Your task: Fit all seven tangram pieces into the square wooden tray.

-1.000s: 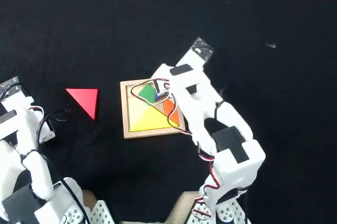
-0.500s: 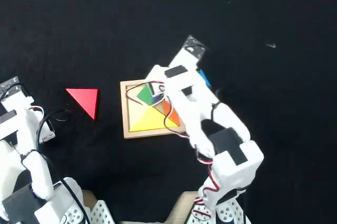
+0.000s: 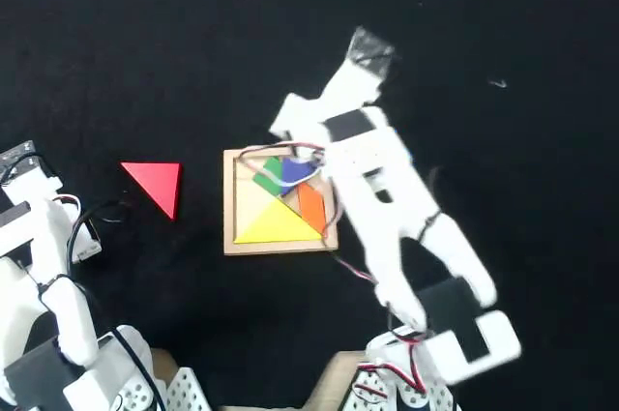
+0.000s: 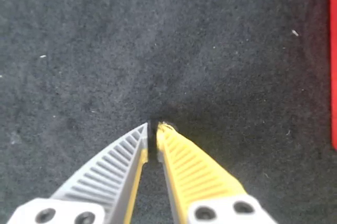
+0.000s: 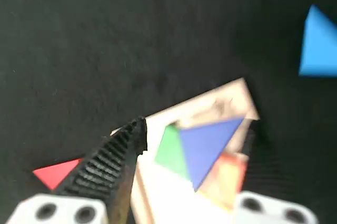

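Left arm sat folded low at my near left, left gripper (image 4: 154,129) pinched closed above black cloth (image 3: 503,160). Right arm reached out over tray's far right corner, right gripper (image 5: 194,132) spread wide. Tray (image 3: 230,237) lay mid-table: yellow triangle (image 3: 276,227) nearest, orange piece (image 3: 311,206) at right, green square (image 3: 269,174) and blue-violet triangle (image 3: 295,171) farthest. Red triangle (image 3: 157,182) lay left of tray, apart.

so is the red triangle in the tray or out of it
Out. The red triangle lies flat on the black table, to the left of the wooden tray and clear of its rim.
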